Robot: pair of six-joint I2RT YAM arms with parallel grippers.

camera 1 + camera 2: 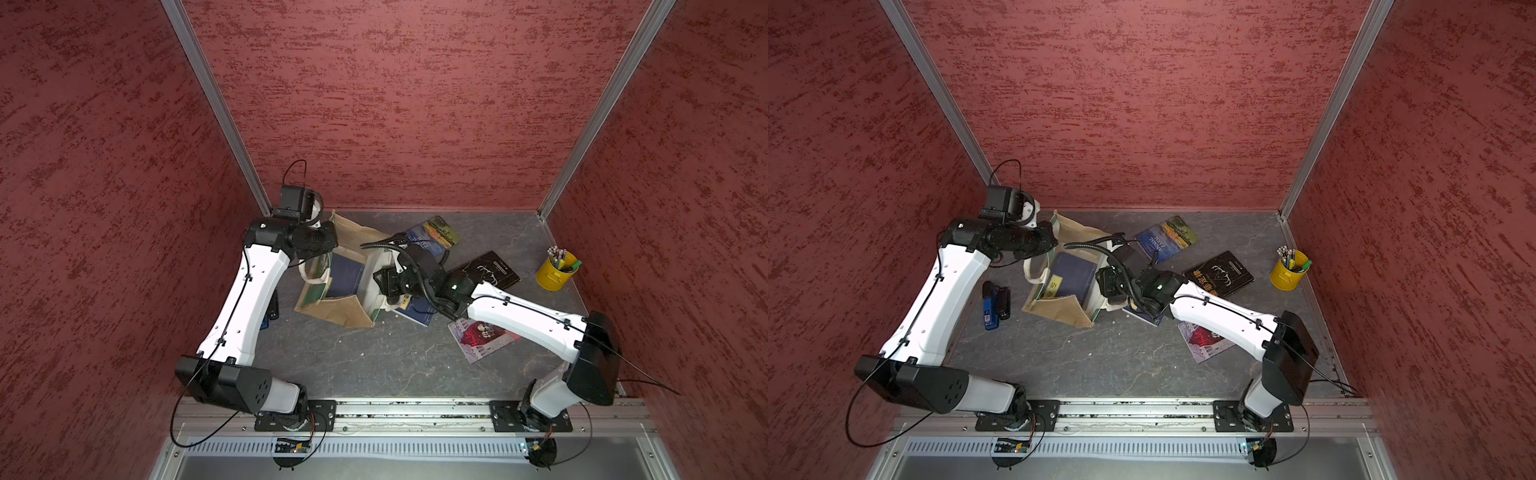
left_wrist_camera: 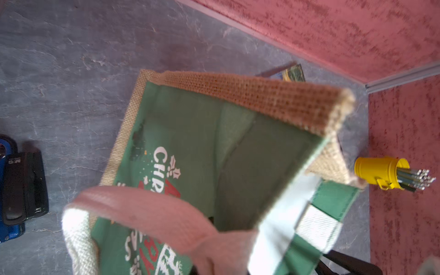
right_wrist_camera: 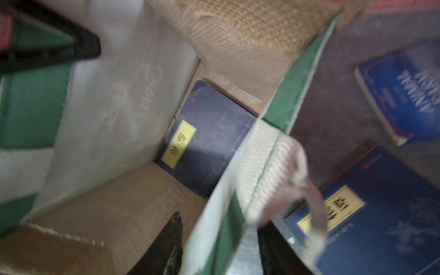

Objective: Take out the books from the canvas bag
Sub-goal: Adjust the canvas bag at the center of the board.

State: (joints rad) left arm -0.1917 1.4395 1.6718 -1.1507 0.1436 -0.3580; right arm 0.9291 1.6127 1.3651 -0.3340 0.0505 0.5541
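**Asker:** Where does the right claw [image 3: 219, 221] stand?

**Watcher:** It stands over the canvas bag [image 1: 332, 309], pointing down into its mouth. In its wrist view one finger [image 3: 166, 238] hangs inside the bag and the other hangs outside. The bag's green-and-white wall and a white strap handle [image 3: 273, 166] lie between them. The fingers stand well apart, so the claw is released and grips nothing.

**Asker:** And the books?

**Watcher:** A navy book [image 3: 209, 140] with a yellow label lies flat on the bag's floor, below the inner finger. A second navy book [image 3: 381, 214] lies on the table [image 1: 374, 365] on the outer finger's side, just outside the wall. In both top views it is partly under the claw. The Animal Farm book [image 1: 432, 237] lies beyond the claw, toward the back wall. The black book [image 1: 492, 270] lies beside the claw's wrist, on the side away from the bag. The pink-red book [image 1: 482, 338] lies behind the claw, partly under its forearm.

**Asker:** What about the left claw [image 1: 326, 232]?

**Watcher:** It is clenched on the rim of the bag's left wall, across the mouth from the right claw. The rim runs up to it, so it appears to hold the fabric. Its fingers are hidden in every view.

**Asker:** Is there anything else?

**Watcher:** A yellow pencil cup [image 1: 555, 274] stands well apart from the right claw, past the black book. Some black and blue tools [image 1: 994, 305] lie beside the left forearm, behind the left claw.
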